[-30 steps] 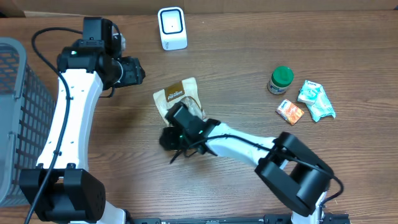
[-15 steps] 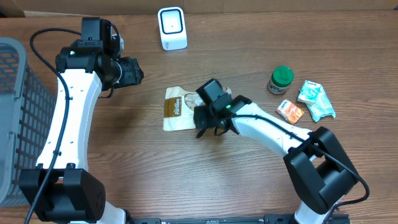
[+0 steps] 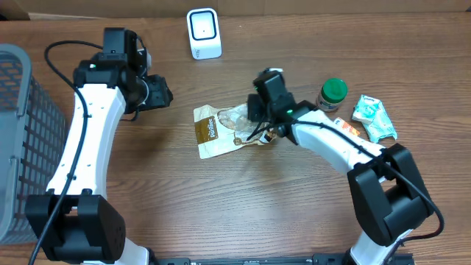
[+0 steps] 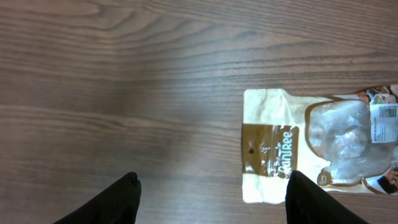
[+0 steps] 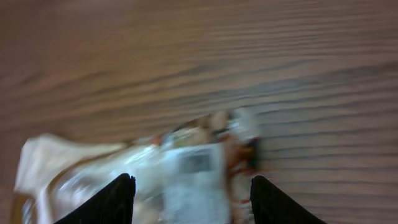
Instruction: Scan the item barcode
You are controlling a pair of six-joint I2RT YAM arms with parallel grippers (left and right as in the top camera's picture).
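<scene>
The item is a tan and clear snack pouch (image 3: 218,129) lying flat mid-table, brown label to the left. A white label shows on its clear end (image 4: 384,122). My right gripper (image 3: 259,126) hovers over the pouch's right end. In the right wrist view its fingers stand apart with the blurred pouch (image 5: 155,171) beneath them, and the right gripper (image 5: 191,183) is open. My left gripper (image 3: 163,94) is up and to the left of the pouch. In the left wrist view the left gripper (image 4: 212,186) is open over bare wood, the pouch (image 4: 272,149) by its right finger. The white scanner (image 3: 203,33) stands at the back.
A grey wire basket (image 3: 22,140) fills the left edge. On the right stand a green-lidded jar (image 3: 333,93), a small orange packet (image 3: 343,132) and a teal and white packet (image 3: 373,118).
My right gripper has swung up and to the right. The pouch has turned from tilted to lying lengthwise and shifted right with it. The left arm has barely moved.
</scene>
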